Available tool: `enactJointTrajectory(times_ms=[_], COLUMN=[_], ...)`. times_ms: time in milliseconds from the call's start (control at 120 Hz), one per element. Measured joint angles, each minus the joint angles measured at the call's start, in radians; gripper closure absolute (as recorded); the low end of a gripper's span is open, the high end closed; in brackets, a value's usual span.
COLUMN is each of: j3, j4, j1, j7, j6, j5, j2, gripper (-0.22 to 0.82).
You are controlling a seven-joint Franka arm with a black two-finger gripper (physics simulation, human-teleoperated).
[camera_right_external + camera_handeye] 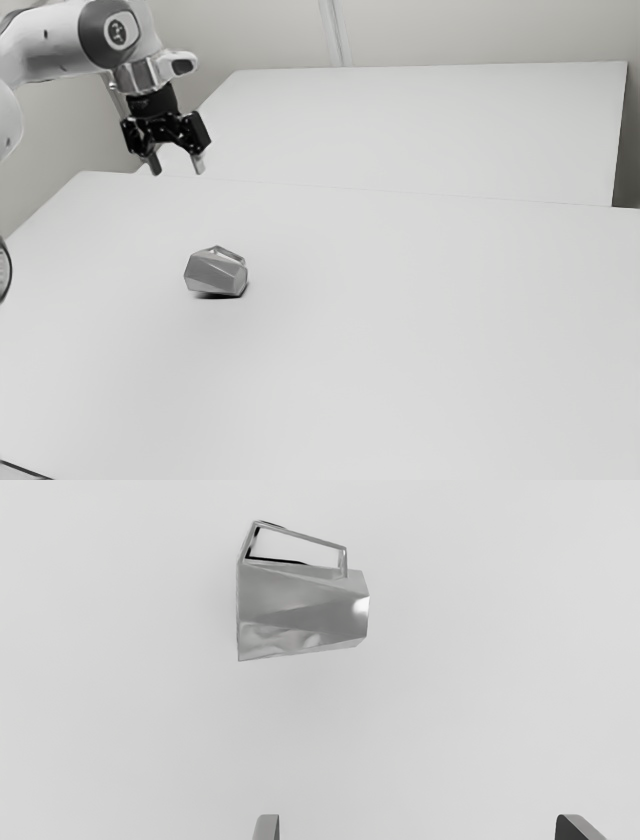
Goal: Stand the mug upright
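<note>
My gripper (177, 166) hangs high over the table in the exterior view, above the mug and a little toward that view's left. Its two fingers stand wide apart with nothing between them. The grey faceted mug (215, 273) lies on its side on the table, its handle sticking out to the side. From the wrist camera, the mug (302, 607) shows its body and angular handle lying ahead of the gripper (417, 827), well apart from the fingertips.
The white table (400, 330) extends around the mug. Behind it in the exterior view stands a large white block-like surface (430, 130), with pale walls beyond.
</note>
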Motion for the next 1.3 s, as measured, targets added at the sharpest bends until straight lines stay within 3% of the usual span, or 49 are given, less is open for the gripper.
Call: enactJointTrajectory(times_ms=[458,792,1300], j3=[0.003,0.027,0.075], j4=[-0.018,-0.137,-0.279], j1=[0.132,0.185,0.201], j7=[0.174,0.311,0.467], j6=[0.020,0.154,0.292], j5=[-0.076,-0.129,-0.461], j2=[0.099,0.130,0.187], gripper=[0.00,0.00,0.00])
